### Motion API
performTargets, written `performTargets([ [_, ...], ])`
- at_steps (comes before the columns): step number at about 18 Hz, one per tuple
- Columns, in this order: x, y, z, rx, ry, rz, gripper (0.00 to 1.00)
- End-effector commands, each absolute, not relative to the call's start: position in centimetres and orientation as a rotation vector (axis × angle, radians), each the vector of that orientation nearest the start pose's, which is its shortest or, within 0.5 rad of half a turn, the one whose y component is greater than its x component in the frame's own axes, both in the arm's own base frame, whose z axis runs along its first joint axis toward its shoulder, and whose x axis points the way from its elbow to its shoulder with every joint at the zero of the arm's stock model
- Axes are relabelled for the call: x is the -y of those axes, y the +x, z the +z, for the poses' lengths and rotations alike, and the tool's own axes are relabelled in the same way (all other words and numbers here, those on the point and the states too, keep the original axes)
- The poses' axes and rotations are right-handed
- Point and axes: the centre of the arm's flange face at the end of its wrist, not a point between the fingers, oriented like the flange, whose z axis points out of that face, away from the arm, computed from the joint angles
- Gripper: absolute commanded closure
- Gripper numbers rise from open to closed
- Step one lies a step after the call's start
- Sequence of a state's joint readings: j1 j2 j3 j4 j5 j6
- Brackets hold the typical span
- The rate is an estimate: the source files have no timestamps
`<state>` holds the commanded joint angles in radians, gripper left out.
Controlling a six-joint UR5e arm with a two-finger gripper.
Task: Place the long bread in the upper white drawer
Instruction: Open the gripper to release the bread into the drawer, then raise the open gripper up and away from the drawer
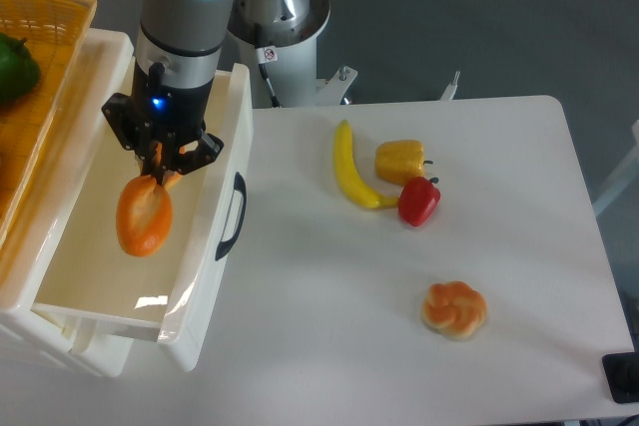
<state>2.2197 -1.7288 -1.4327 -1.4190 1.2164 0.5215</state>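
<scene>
One long bread (144, 216), top hidden by clamping jaws, hangs over the upper white drawer (205, 276).

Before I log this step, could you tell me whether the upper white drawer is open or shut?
Open. The upper white drawer is pulled out, its bare inside showing, and the claw holds the long bread over it.

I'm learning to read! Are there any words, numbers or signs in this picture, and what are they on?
No words or numbers can be read here.
Small round red-and-white sticker on the robot arm's grey base: a sign, too small to make out.
The blue light above the hand is only a lamp, not writing.
</scene>
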Motion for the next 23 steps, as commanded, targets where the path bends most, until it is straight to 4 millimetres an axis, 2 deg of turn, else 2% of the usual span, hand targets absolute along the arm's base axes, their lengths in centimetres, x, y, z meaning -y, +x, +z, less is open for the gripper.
performTargets([
  [2,-55.7,-20.8,49.4,0.139,-2.821,-0.323,0.32],
  [4,-55.7,-20.8,49.4,0.138,-2.819,-0.322,0.20],
  [10,-55.5,-21.0,49.9,0.142,-2.813,-0.311,0.20],
  [13,-54.7,-23.3,50.7,0.191,-2.782,-0.250,0.20],
  [16,-53.2,-26.9,51.0,0.270,-2.759,-0.217,0.19],
  [17,-52.8,-27.7,51.1,0.280,-2.751,-0.203,0.04],
  [18,-52.7,-28.5,51.2,0.283,-2.737,-0.180,0.00],
  [21,-51.7,-31.1,51.0,0.291,-2.730,-0.082,0.00],
  [23,-51.7,-32.0,50.1,0.222,-2.752,-0.040,0.00],
])
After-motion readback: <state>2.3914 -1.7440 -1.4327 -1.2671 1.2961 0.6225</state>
